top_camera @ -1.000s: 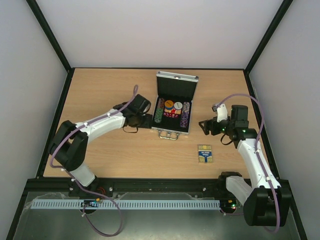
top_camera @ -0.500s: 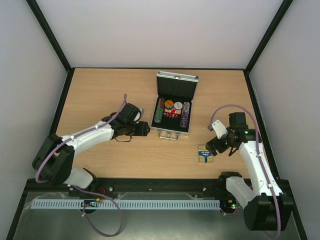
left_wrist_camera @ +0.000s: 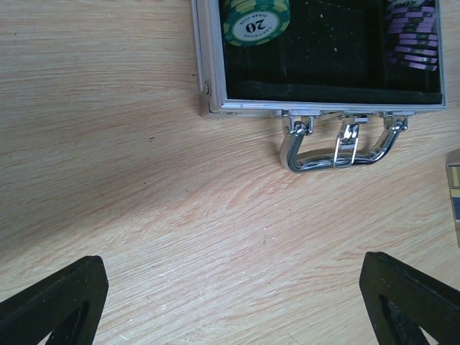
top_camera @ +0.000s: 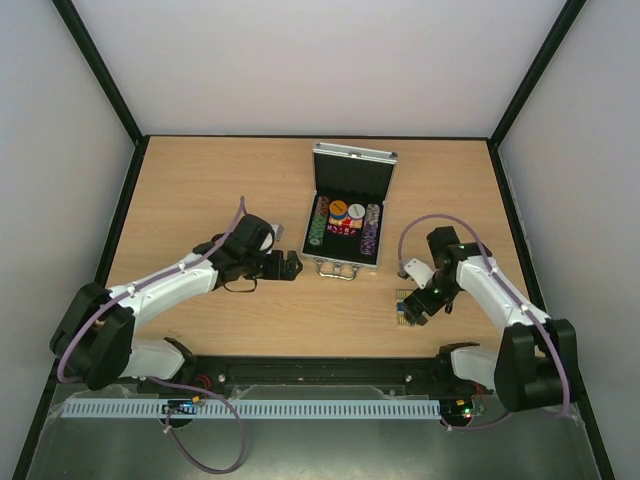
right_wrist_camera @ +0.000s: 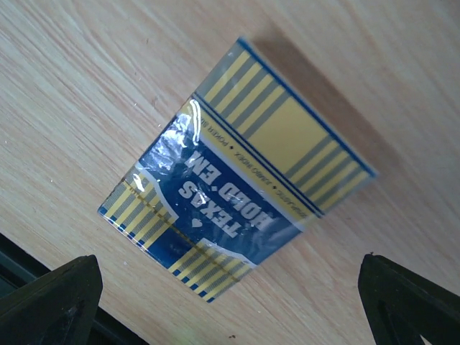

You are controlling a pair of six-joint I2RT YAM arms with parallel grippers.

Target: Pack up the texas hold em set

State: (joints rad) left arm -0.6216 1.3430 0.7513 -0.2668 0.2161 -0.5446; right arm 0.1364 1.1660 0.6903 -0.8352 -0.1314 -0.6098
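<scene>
1. The card deck box (right_wrist_camera: 241, 190) lies flat on the table (top_camera: 200, 190) with its blue-and-yellow printed face up. It is near the front edge, right of the case and apart from it, so it is not yet packed.
2. The case (top_camera: 354, 172) sits open at mid-table with its lid upright on the far side. Rows of poker chips (top_camera: 340, 222) fill the black lining, and the metal handle (left_wrist_camera: 338, 154) rests on the wood on the near side.
3. The right gripper (right_wrist_camera: 230, 296) hangs directly over the box with its fingers spread wide to either side and nothing between them. Whether the tips touch the table cannot be told.
4. The left gripper (left_wrist_camera: 230, 302) sits low just left of the case front, pointing down at the bare table. It is also wide open and empty.
5. A second ago the right arm was raised beside the case's right wall; it has since swung nearer and dropped onto the box. The left arm has slid nearer and lower, and its fingers have spread from a narrower gap.
6. The case, chips and box have not moved.
7. The right arm now looks set to grasp the deck. The likely next step is to close across the box's narrow sides and carry it to the free slot in the case.
</scene>
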